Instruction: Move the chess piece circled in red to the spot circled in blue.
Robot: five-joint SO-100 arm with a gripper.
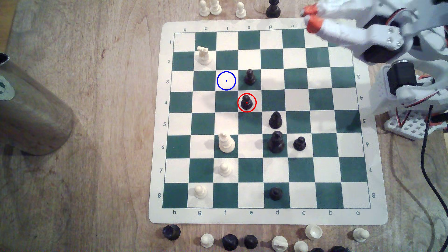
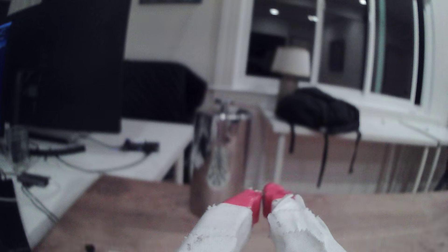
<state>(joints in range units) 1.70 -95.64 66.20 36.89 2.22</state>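
Exterior view: nothing done yet. The black pawn (image 1: 246, 102) stands upright inside its red ring on a cream square, untouched. The blue-ringed square (image 1: 226, 80) is bare, 1 square diagonally away, to the view's upper left. A second black pawn (image 1: 249, 77) stands on the green square just right of that target, so the drop looks tight on that side. The gripper (image 1: 311, 18) hangs at the board's (image 1: 266, 218) upper right corner, well apart from the pawn, the arm folded back toward its base. Approach, grasp, carry and release all remain.

Wrist view: the red fingertips (image 2: 252, 201) sit almost together with nothing between them, pointing out level across the wooden table (image 2: 121, 213) toward a metal cylinder (image 2: 223, 150).
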